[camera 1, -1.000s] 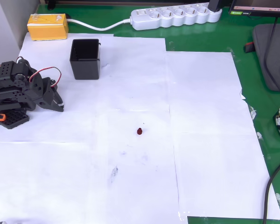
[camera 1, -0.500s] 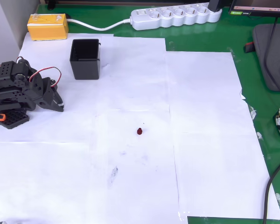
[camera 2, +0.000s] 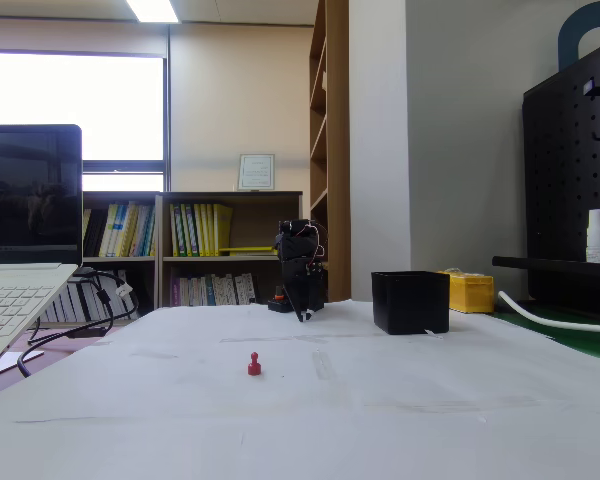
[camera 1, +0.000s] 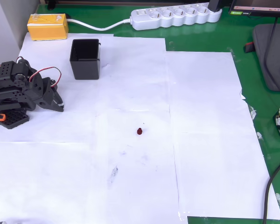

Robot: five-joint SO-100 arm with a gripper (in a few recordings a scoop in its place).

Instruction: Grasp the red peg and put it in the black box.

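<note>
Standing alone mid-paper, red peg (camera 1: 139, 131), black box (camera 1: 85, 59) near paper's edge, end effector (camera 1: 59, 106) clenched, far left.

Arm: folded low at the left edge in the overhead view, at the far end in the fixed view.
Gripper (camera 1: 59, 105): points right and down, fingertips together, holding nothing.
</note>
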